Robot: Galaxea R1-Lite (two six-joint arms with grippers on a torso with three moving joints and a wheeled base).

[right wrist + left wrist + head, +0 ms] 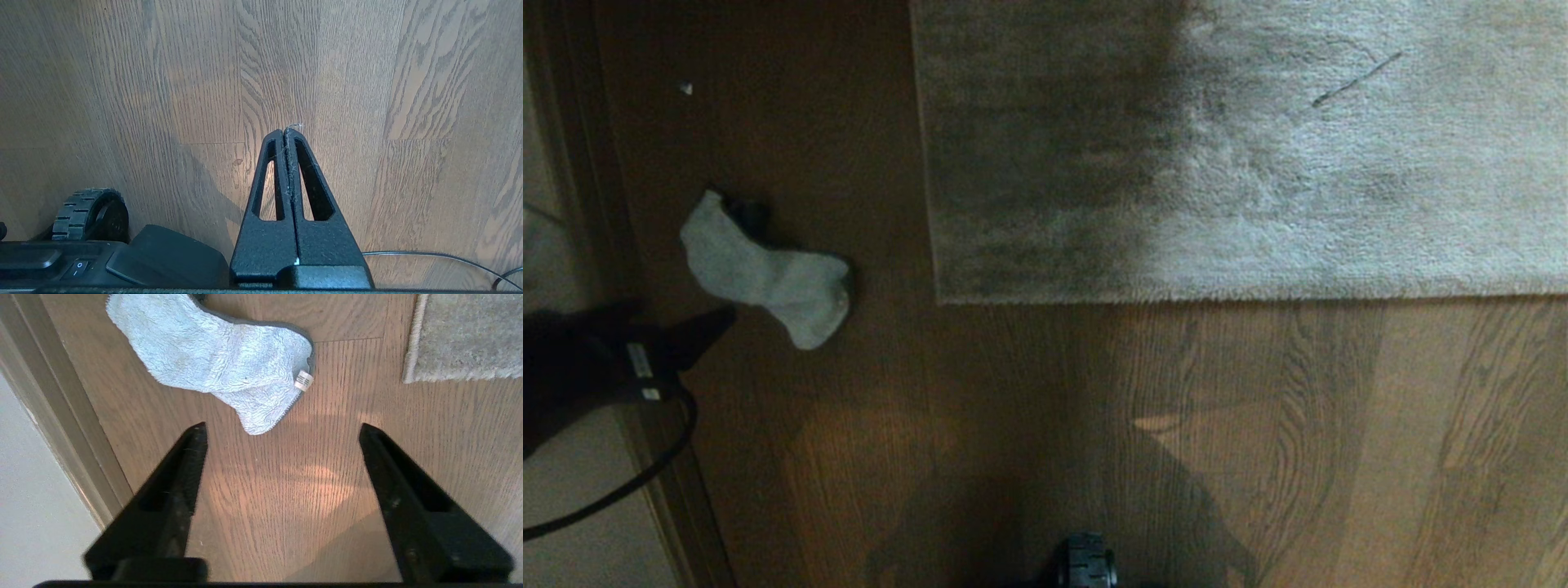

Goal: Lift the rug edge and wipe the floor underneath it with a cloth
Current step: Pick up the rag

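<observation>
Cloth limp, light, lying on floor beside rug edge. Left gripper wide open, empty, just short of it; pinch the bunched middle.

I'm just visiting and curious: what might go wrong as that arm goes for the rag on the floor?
The cloth lies flat on the floor, so the open left gripper might scrape wood or pinch only fluff. The baseboard beside it leaves little room. The rug edge lies flat too, and may be hard to lift.
</observation>
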